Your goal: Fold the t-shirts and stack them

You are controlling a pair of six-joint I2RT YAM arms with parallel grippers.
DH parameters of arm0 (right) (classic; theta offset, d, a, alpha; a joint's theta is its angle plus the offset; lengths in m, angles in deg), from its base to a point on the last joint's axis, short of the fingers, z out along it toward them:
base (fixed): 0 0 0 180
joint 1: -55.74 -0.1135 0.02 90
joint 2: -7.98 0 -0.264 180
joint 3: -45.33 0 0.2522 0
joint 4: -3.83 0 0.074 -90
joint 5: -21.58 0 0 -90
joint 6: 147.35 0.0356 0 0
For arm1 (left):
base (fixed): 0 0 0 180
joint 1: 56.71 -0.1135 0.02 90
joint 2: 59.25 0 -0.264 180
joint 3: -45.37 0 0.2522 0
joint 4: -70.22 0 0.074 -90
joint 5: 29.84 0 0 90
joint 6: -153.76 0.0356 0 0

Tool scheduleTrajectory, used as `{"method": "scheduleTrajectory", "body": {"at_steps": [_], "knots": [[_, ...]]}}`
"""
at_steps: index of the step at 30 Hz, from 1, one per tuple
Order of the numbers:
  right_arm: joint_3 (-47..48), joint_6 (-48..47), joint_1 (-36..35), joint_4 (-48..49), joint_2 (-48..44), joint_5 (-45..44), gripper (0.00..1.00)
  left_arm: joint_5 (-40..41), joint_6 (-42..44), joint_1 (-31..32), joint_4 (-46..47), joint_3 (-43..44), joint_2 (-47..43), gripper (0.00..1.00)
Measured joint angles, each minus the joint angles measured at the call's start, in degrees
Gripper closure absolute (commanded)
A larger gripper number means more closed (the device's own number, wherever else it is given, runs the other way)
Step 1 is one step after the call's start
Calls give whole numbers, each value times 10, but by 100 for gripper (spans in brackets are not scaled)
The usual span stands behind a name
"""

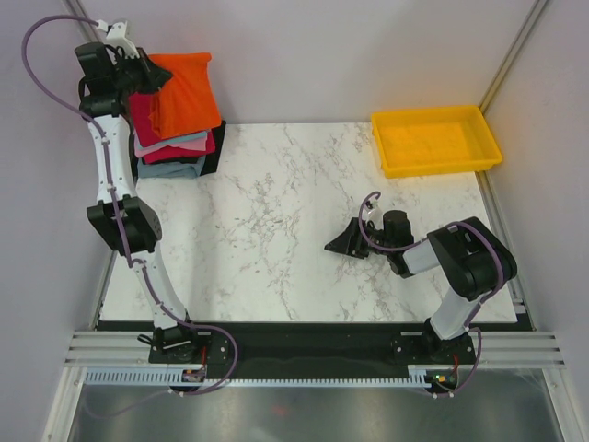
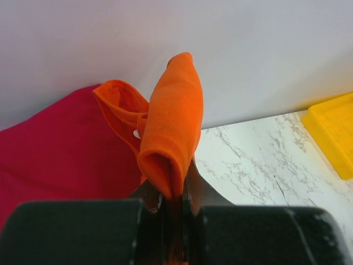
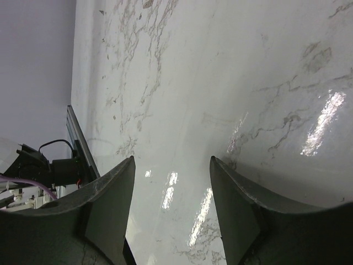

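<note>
At left pincer (image 2: 174, 197), orange-red tee (image 2: 172, 124) lengthwise outward

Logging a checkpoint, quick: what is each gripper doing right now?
Left gripper: closed, holding the orange-red t-shirt.
Right gripper: open, holding nothing.

A stack of folded shirts (image 1: 175, 147) sits at the far left corner of the bench (image 1: 276, 221). The orange-red shirt (image 1: 187, 92) is on top, folded and mostly smooth. One end of it is pinched in the left claw (image 2: 174, 190) and sticks up in a soft roll. Under it lies a crimson shirt (image 1: 144, 112). Lower down is a grey-blue shirt (image 1: 175, 168). A black shirt (image 1: 216, 149) is at the bottom.
</note>
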Motion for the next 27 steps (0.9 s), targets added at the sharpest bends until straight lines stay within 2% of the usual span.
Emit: {"method": "scheduleTrajectory", "body": {"at_steps": [8,17,26,27], "knots": [[8,3,0,1,9,6,35,-2,0,-29,27,8,59,98],[17,3,-1,-2,17,11,35,6,-5,-51,101,12,113,98],[28,5,-1,-4,25,15,35,61,-12,-50,193,28,162,96],[30,6,-1,-4,27,16,34,67,-14,-51,202,30,169,93]]}}
